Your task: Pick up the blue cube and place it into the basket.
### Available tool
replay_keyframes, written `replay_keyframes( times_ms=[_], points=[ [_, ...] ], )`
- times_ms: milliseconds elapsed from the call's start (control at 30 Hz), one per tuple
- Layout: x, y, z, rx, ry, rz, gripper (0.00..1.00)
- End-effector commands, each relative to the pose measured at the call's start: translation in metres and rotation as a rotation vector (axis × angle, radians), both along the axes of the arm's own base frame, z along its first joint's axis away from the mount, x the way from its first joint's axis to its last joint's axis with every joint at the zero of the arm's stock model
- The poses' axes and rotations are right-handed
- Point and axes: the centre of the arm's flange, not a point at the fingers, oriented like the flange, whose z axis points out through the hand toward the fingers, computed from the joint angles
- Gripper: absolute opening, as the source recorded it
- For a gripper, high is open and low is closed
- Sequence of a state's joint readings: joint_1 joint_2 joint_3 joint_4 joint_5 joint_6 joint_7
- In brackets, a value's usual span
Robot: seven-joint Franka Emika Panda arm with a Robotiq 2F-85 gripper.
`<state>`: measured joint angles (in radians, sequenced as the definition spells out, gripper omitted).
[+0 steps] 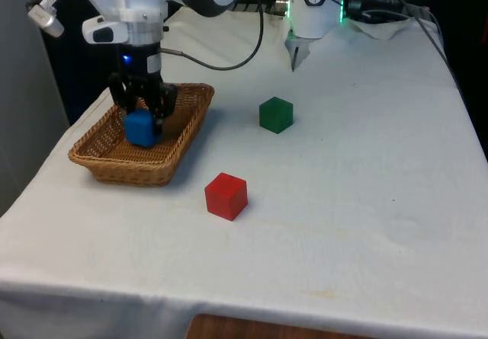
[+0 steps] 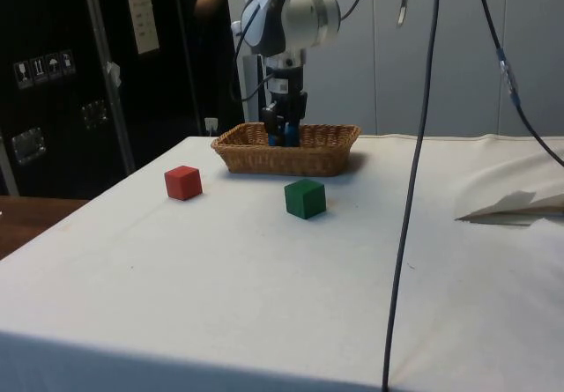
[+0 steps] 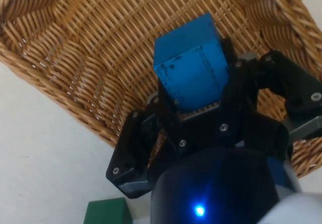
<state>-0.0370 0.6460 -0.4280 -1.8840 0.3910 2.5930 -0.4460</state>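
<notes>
The blue cube (image 1: 140, 129) sits between the black fingers of my gripper (image 1: 143, 116), low inside the wicker basket (image 1: 191, 118) at the front view's left. In the wrist view the gripper (image 3: 193, 90) is shut on the blue cube (image 3: 190, 65), with a finger against each of two opposite faces and the woven floor of the basket (image 3: 75, 58) just beneath. From the side, the gripper (image 2: 284, 130) reaches down past the rim of the basket (image 2: 326, 152), and a sliver of the blue cube (image 2: 278, 137) shows between the fingers.
A green cube (image 1: 275, 115) stands on the cloth towards the front view's right of the basket. A red cube (image 1: 226, 196) lies nearer the camera. A black cable (image 2: 414, 172) hangs down across the side view.
</notes>
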Motion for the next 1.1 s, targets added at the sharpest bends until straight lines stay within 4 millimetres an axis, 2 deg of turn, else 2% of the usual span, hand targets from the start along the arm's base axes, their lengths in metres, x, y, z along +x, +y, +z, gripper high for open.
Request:
replay_keyframes(
  times_ms=[0,67,133,167,200,367,400,600,700,733,800,1067],
  points=[
    [0.001,0.001,-0.003,0.002,-0.007,-0.001,0.00],
    [0.001,0.001,-0.003,0.001,-0.006,-0.004,0.08],
    [0.000,0.002,-0.003,0.001,0.005,-0.001,0.26],
    [0.001,0.002,-0.005,0.001,-0.003,-0.005,0.26],
    [0.002,0.003,-0.005,0.002,-0.002,-0.006,0.45],
    [0.001,0.003,-0.006,0.001,0.000,-0.008,0.94],
    [0.000,0.002,-0.005,0.002,0.007,-0.005,0.99],
    [0.001,0.003,-0.006,0.001,0.002,-0.008,1.00],
    [0.002,0.002,0.001,0.001,-0.002,-0.008,1.00],
    [0.002,0.002,-0.003,0.000,0.004,-0.005,1.00],
    [0.003,0.002,0.008,0.000,-0.009,-0.008,1.00],
    [0.007,0.003,0.025,0.005,-0.026,-0.008,1.00]
  ],
)
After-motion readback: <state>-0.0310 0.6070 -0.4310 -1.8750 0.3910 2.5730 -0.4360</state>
